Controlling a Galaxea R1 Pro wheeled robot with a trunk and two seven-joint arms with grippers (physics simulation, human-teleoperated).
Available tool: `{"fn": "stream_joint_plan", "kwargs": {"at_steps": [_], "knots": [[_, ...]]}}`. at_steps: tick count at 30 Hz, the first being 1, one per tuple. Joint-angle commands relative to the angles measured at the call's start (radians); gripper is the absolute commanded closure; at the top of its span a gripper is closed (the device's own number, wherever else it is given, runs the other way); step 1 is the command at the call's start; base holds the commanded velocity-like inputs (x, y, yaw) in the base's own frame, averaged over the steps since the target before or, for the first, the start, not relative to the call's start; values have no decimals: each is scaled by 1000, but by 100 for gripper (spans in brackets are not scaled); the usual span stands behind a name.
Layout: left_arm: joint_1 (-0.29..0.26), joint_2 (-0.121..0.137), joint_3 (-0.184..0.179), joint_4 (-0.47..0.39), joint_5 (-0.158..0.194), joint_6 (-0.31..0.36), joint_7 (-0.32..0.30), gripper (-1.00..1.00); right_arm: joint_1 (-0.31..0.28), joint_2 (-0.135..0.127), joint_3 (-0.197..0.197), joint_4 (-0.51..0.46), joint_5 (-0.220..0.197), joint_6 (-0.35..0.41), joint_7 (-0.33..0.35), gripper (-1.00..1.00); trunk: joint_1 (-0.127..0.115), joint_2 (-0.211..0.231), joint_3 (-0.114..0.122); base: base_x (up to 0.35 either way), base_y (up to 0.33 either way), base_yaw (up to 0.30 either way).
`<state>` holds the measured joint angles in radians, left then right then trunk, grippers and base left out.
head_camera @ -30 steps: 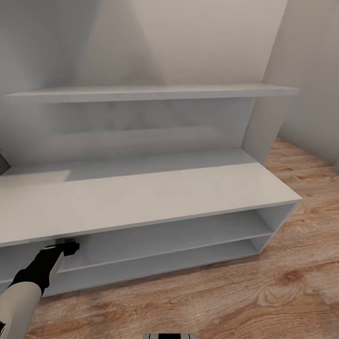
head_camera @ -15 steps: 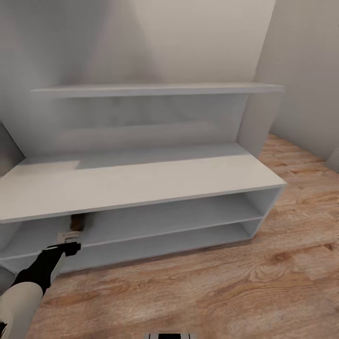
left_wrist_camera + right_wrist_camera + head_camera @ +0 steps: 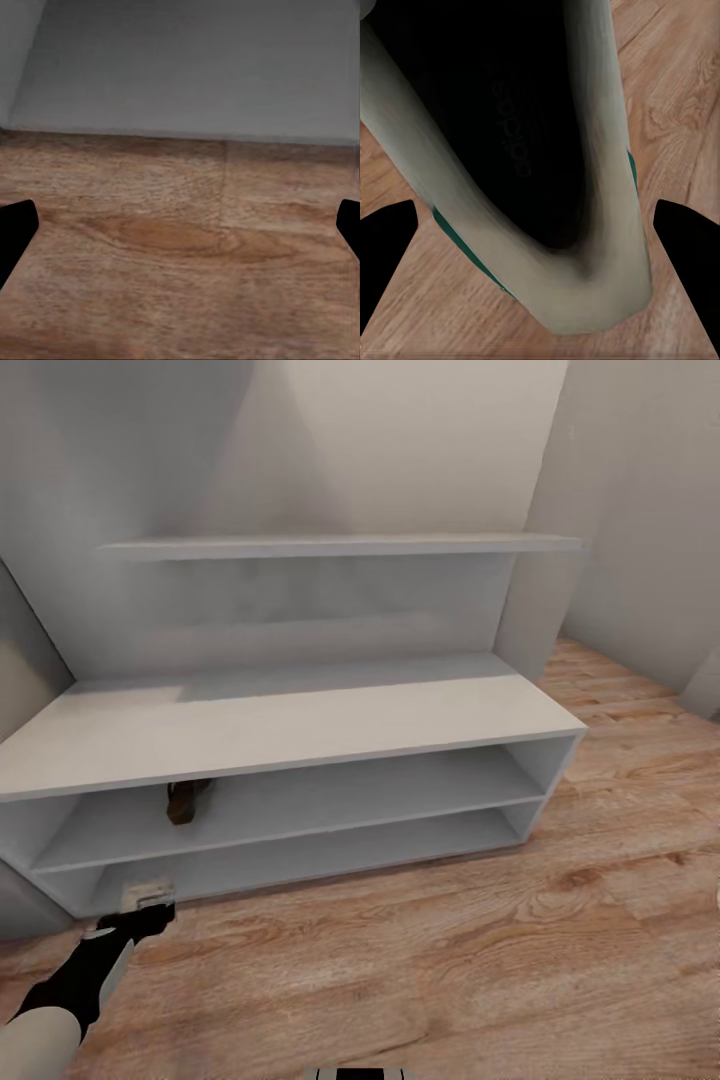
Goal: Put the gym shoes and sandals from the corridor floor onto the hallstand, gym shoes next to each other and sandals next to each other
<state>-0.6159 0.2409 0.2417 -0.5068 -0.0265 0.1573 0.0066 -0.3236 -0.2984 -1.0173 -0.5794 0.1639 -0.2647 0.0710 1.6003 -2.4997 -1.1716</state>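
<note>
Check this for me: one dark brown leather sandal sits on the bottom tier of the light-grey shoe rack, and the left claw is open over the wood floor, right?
Not quite. The dark brown leather sandal sits on the middle tier of the light-grey shoe rack, not the bottom one, as the head view shows. The left claw is open over the wood floor.

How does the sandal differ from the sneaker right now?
Colour: the sandal is dark brown; the sneaker is off-white with a green stripe.
Place: the sandal sits on the rack's middle shelf; the sneaker is over the wood floor.
Handling: nothing touches the sandal; the sneaker lies between the right claw's fingertips, though I cannot tell if it is gripped.
Both are single shoes.
</note>
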Motion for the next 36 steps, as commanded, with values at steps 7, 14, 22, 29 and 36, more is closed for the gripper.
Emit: {"fn": "stream_joint_plan", "kwargs": {"at_steps": [7,14,22,29,36], "knots": [[161,3,5,36,32,-246,-267,-100,-2,13,-3,9,13,-8,11,100,0,0,-1,-13,0,0],[266,9,9,163,33,-448,-395,-100,-2,17,-3,46,51,-8,15,100,0,0,-1,0,0,0],[365,7,7,214,36,-572,-409,-100,-2,22,-3,89,107,-10,15,100,0,0,-1,0,0,0],[377,5,9,212,36,-579,-409,-100,-2,24,-3,90,110,-10,16,100,0,0,-1,0,-5,0],[378,7,10,209,37,-579,-408,-100,-2,31,-3,86,109,-10,20,100,0,0,-1,0,-203,0]]}}
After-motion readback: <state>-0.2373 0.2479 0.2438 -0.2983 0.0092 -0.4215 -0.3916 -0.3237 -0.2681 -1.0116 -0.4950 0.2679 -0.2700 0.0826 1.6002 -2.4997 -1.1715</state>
